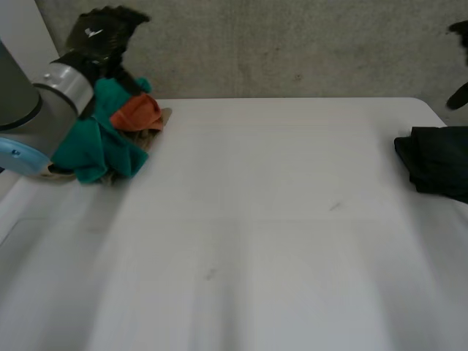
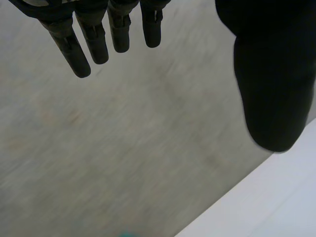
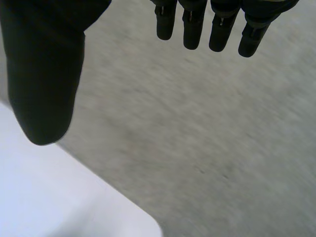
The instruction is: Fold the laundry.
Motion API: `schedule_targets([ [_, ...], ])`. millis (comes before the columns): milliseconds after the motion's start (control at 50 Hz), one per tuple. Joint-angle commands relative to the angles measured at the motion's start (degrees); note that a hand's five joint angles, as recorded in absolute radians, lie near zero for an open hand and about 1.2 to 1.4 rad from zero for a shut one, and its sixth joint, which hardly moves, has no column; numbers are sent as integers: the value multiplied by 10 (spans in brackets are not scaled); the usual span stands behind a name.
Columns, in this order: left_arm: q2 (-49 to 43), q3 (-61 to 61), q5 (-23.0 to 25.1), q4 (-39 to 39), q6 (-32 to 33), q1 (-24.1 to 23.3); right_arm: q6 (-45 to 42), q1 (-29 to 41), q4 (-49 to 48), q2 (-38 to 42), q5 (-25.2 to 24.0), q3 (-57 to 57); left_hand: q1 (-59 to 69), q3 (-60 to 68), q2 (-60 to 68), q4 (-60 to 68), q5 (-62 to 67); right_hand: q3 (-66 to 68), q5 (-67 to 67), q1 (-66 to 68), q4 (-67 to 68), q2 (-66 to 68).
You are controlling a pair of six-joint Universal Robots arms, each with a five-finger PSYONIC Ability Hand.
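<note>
- L side: left hand (image 1: 102, 38) at upper left of frame, raised by the table's far edge. Wrist cam: fingers (image 2: 84, 47) straight, thumb well apart, nothing held, grey floor (image 2: 123, 148) under palm.
- Laundry pile sits upper left on the white table (image 1: 256, 219): teal cloth (image 1: 91, 146) bunched, orange cloth (image 1: 137, 112) on top, tan bit (image 1: 162, 117) poking out beside it. Left arm's wrist overlaps the teal.
- Black cloth (image 1: 437, 164) lies at mid right edge, well apart from the pile.
- R side: right hand (image 1: 459, 33) peeks in at upper right corner. Wrist cam: fingers (image 3: 190, 29) straight, relaxed, empty, table corner near the thumb.
</note>
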Motion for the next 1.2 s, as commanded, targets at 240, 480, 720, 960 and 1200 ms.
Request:
schedule_targets([
  [240, -363, 317, -30, 2, 146, 110, -169, 164, -18, -126, -11, 372, 551, 546, 547, 549, 540, -18, -25, -28, -17, -21],
  [480, -162, 177, -33, 1, 125, 24, -167, 157, -32, -153, -7, 370, 686, 681, 683, 685, 676, -18, -25, -28, -17, -21],
  [720, 137, -155, -30, 22, -50, -166, -112, 151, -31, -168, -1, 351, 686, 681, 683, 685, 676, -18, -25, -28, -17, -21],
  [960, 54, -265, -38, 14, -73, -340, -51, 127, -16, -165, -1, 341, -14, -19, -17, -15, -24, -18, -25, -28, -17, -21],
  [1200, 91, -277, -62, -41, -45, -224, -13, 131, 113, -159, -7, 325, 8, 4, 5, 7, -2, -18, -25, -28, -17, -21],
])
